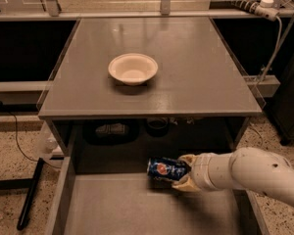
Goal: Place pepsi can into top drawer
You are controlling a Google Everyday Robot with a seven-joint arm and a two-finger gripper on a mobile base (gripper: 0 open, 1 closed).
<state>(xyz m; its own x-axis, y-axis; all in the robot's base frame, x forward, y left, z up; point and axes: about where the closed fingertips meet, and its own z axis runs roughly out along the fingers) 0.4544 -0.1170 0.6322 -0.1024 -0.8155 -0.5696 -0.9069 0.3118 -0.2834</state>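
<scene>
The pepsi can (164,170) is dark blue with a round red-white-blue logo. It lies on its side in the open top drawer (112,209), near the drawer's back middle. My gripper (184,173) reaches in from the right on a white arm and is opening around the can's right end, one tan finger (187,159) above it and one below.
A white bowl (133,68) sits on the grey tabletop (196,72) above the drawer. Dark items lie in the shadowed space behind the drawer. A black stand leg (28,195) is on the floor at left. Cables and a power strip (245,3) are at the upper right.
</scene>
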